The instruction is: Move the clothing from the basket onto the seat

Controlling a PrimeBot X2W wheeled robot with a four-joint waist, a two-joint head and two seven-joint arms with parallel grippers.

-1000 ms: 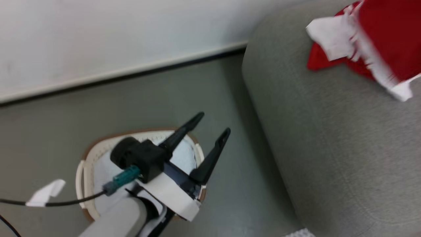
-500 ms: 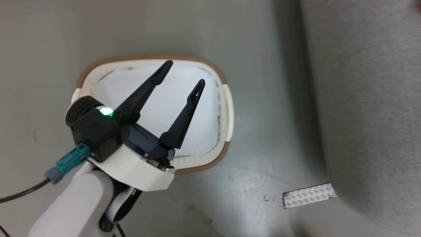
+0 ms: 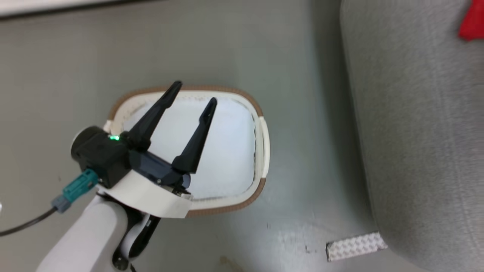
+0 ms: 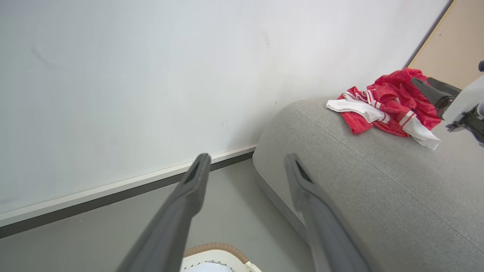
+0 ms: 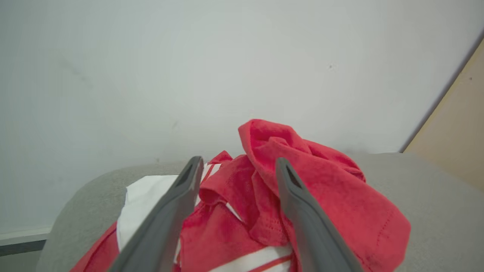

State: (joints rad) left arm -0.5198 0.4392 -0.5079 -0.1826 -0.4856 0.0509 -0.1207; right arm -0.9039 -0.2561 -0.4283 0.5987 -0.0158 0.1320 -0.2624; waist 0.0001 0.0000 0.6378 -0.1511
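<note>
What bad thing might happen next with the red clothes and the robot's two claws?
1. The clothing lies bunched near the seat's rounded end. A nudge might slide it onto the floor.
2. The right gripper is open, its fingers right by the red fabric; pulling away could snag and drag it.
3. The left gripper hangs open over the basket, one tip near the rim; dipping down could bump it.

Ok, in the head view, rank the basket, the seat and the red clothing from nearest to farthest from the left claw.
1. Basket: directly below the left claw, which hangs open over it.
2. Seat: across the floor, to the right.
3. Clothing: on the seat, at the far top right corner.
</note>
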